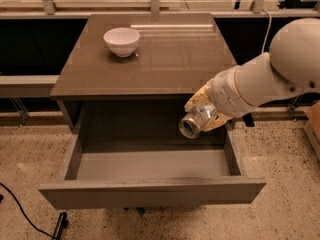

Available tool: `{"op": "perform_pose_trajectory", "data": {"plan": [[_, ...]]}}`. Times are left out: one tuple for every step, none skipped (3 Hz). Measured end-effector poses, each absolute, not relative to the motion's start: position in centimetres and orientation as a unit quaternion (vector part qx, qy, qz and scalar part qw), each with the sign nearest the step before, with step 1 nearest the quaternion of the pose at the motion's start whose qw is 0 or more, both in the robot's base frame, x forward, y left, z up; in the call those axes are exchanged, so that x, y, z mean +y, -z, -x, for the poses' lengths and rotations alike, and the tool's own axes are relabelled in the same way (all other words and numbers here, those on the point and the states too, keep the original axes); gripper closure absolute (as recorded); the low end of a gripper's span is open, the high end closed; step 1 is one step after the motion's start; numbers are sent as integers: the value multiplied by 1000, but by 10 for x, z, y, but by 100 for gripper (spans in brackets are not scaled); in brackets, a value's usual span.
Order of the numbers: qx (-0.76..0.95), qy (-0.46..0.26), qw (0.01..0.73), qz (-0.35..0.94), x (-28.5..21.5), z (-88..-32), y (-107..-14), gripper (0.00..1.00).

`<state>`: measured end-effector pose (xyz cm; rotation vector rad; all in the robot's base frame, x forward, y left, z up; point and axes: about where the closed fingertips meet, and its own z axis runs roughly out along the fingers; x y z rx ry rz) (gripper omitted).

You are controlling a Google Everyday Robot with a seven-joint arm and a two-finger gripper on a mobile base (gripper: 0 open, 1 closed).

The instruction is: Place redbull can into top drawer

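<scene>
My gripper (202,115) is at the end of the white arm coming in from the right. It is shut on the redbull can (191,124), a slim silver can held on its side with its round silver end facing the camera. The can hangs over the right rear part of the open top drawer (150,193), just below the front edge of the brown cabinet top (165,59). The drawer is pulled fully out and its grey inside shows nothing in it.
A white bowl (121,41) stands on the cabinet top at the back left. A black cable (20,211) lies on the speckled floor at the lower left. A metal rail and dark shelving run behind the cabinet.
</scene>
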<state>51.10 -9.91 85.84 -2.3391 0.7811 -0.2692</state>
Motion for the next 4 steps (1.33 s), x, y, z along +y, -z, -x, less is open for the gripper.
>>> {"op": "perform_pose_trajectory", "data": {"plan": [[287, 84, 327, 896, -96, -507, -828, 100], [280, 62, 325, 901, -97, -520, -785, 100], [265, 61, 309, 911, -93, -547, -735, 100], [250, 85, 296, 918, -90, -561, -715, 100]]}}
